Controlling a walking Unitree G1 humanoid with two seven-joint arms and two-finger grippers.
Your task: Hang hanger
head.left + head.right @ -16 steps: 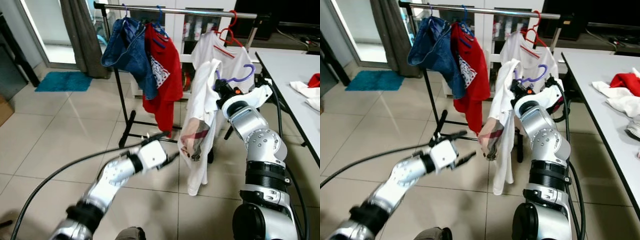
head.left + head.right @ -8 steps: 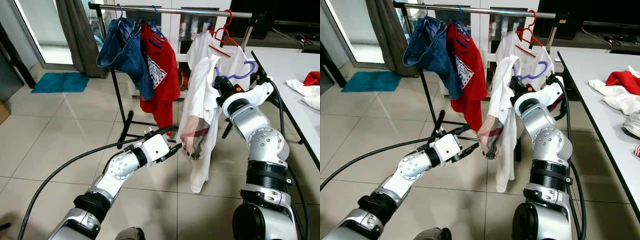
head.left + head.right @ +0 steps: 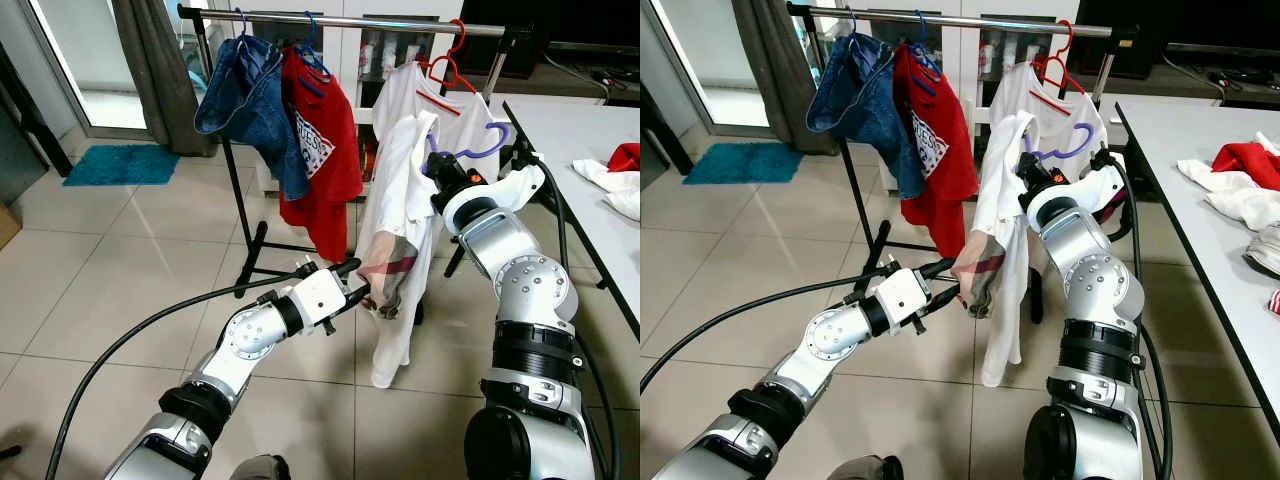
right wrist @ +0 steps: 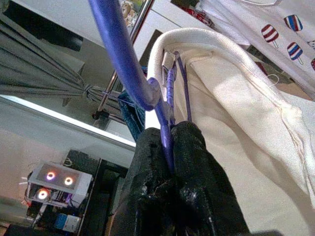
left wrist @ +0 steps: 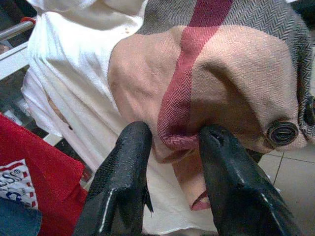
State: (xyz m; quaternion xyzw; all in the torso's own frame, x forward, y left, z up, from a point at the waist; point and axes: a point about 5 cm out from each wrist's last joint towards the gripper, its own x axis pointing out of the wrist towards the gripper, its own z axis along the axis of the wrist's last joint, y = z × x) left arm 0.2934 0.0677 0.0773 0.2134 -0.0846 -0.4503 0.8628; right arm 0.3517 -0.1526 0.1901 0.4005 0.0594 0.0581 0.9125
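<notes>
Gripping thin purple hanger [image 4: 129, 64], right hand [image 4: 169, 142]; cream garment [image 3: 400, 200] draped.

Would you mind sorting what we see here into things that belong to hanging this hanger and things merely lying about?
Job in hand:
purple hanger, clamped in the right gripper
white garment on it
left gripper at its plaid patch
rack rail

Lying about:
clothes on table
blue rug
</notes>
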